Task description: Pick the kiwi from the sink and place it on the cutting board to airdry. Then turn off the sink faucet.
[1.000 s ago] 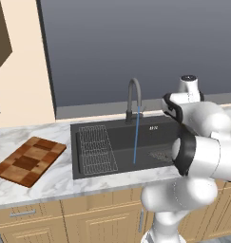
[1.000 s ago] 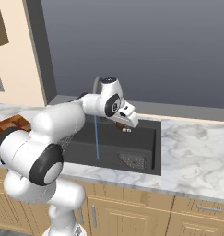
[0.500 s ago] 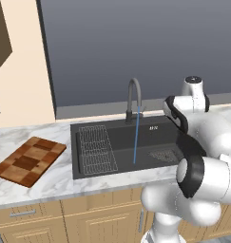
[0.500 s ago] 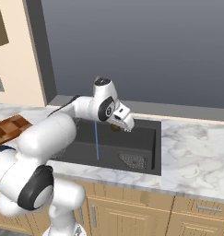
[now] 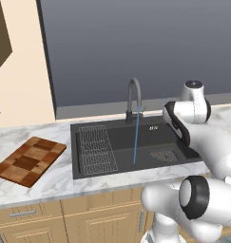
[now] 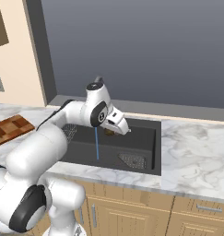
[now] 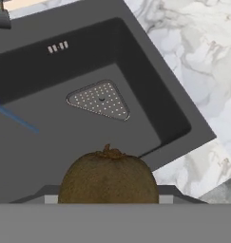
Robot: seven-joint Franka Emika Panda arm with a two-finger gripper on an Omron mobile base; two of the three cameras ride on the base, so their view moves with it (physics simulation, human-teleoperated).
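The fuzzy brown kiwi (image 7: 108, 177) was held in the gripper (image 6: 117, 129) above the dark grey basin sink (image 5: 117, 142); next it'd need carrying left to the checkered wooden cutting board (image 5: 27, 160)

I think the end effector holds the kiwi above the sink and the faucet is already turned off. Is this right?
Not fully. The end effector holds the kiwi above the sink, but the faucet is running: the left base view shows a blue water stream falling from it.
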